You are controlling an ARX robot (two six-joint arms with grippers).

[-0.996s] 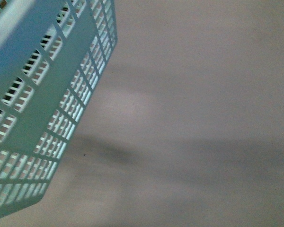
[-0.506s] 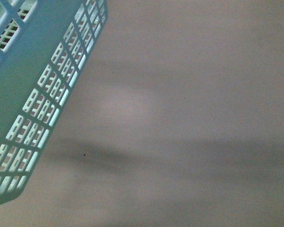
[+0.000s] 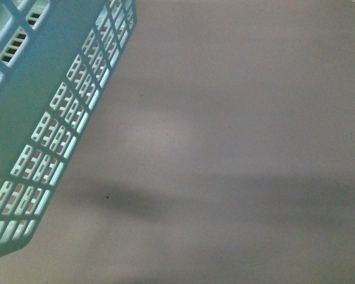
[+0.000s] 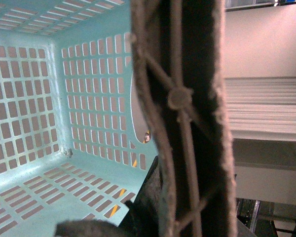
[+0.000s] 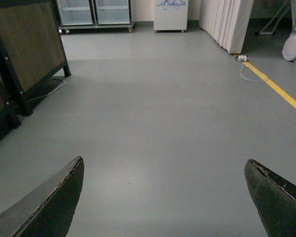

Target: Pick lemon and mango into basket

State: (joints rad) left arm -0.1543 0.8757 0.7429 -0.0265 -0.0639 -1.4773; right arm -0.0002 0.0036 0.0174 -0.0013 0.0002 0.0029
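The pale teal basket (image 3: 44, 112) hangs tilted at the left of the front view, above a bare grey floor. In the left wrist view I look into its slotted inside (image 4: 54, 123), and no fruit shows there. My left gripper (image 4: 153, 207) is shut on the basket at its rim, and the gripper's brown finger fills the middle of that view. My right gripper (image 5: 165, 192) is open and empty, its dark fingertips (image 5: 49, 202) wide apart over the floor. The lemon and the mango are out of view.
The right wrist view shows grey floor (image 5: 153, 108), a dark wooden-panelled stand (image 5: 24, 49) at one side, glass-door cabinets (image 5: 93, 12) at the far wall, white panels (image 5: 227, 22) and a yellow floor line (image 5: 281, 94).
The basket has swung to the left in the front view and turned, so less of it shows than a second ago. In the last half second it barely moved.
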